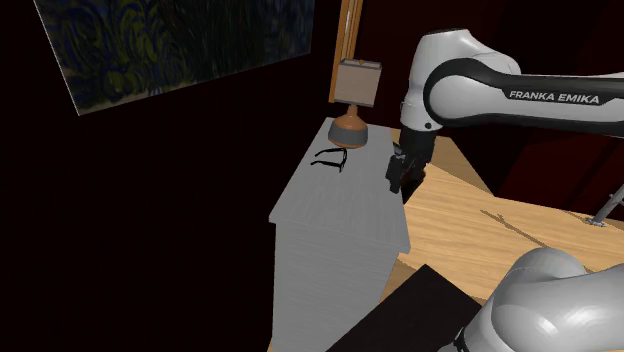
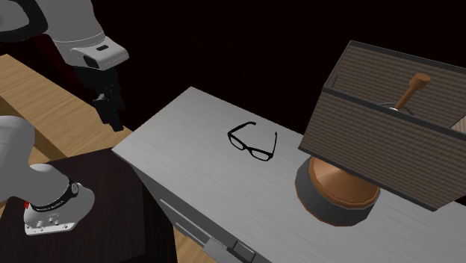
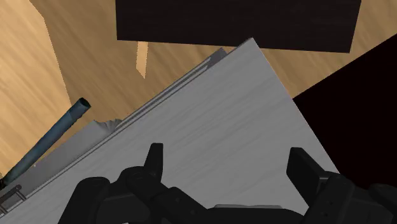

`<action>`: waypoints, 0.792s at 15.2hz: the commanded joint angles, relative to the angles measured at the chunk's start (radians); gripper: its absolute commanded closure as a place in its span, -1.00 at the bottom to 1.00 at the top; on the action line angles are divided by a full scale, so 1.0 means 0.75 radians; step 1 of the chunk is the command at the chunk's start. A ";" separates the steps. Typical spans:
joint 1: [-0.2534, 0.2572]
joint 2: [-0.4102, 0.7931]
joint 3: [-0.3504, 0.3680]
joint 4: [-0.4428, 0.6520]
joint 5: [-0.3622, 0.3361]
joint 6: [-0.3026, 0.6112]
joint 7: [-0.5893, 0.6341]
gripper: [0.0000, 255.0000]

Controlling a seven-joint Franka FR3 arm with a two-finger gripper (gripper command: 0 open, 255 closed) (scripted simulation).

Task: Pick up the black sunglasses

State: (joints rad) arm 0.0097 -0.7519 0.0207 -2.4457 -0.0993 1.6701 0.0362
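While the gripper (image 1: 398, 172) hangs, fingers apart, at the arm-side edge of the grey cabinet (image 1: 335, 215), the black sunglasses (image 1: 330, 159) lie near its far end beside the lamp (image 1: 350, 128); an overshooting reach might knock that lamp.

I work in a dim room: black areas lie behind the grey worktop (image 1: 340, 215), whose top is lit softly and evenly. My white arm (image 1: 470, 90) is bright above and shaded beneath, the wooden floor (image 1: 470, 220) glows warm, and my pincer (image 3: 226, 153) shows as crisp, flat black.
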 commanded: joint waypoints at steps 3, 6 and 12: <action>0.001 0.110 -0.026 0.056 -0.011 0.055 -0.044 -1.00; 0.005 0.276 -0.061 0.153 -0.019 0.124 -0.111 -1.00; 0.016 0.605 -0.114 0.392 -0.006 0.212 -0.248 -1.00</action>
State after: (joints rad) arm 0.0202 -0.3417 -0.0591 -2.1883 -0.1069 1.8227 -0.1311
